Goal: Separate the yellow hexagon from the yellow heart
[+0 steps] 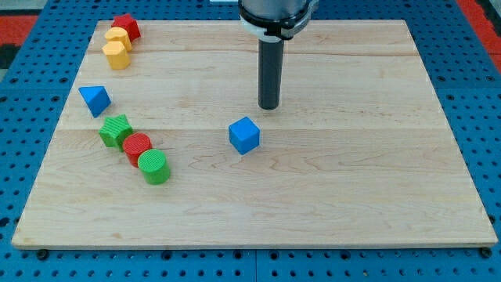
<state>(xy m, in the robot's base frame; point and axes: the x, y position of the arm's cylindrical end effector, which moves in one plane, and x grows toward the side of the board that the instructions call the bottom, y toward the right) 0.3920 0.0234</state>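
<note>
The yellow hexagon and the yellow heart lie touching each other near the board's top left corner, the heart just above the hexagon. A red block touches the heart on its upper right. My tip stands near the board's middle, far to the right of the yellow pair and just above and right of a blue cube.
A blue triangular block lies at the left. Below it a green star, a red cylinder and a green cylinder form a touching diagonal row. The wooden board rests on a blue pegboard.
</note>
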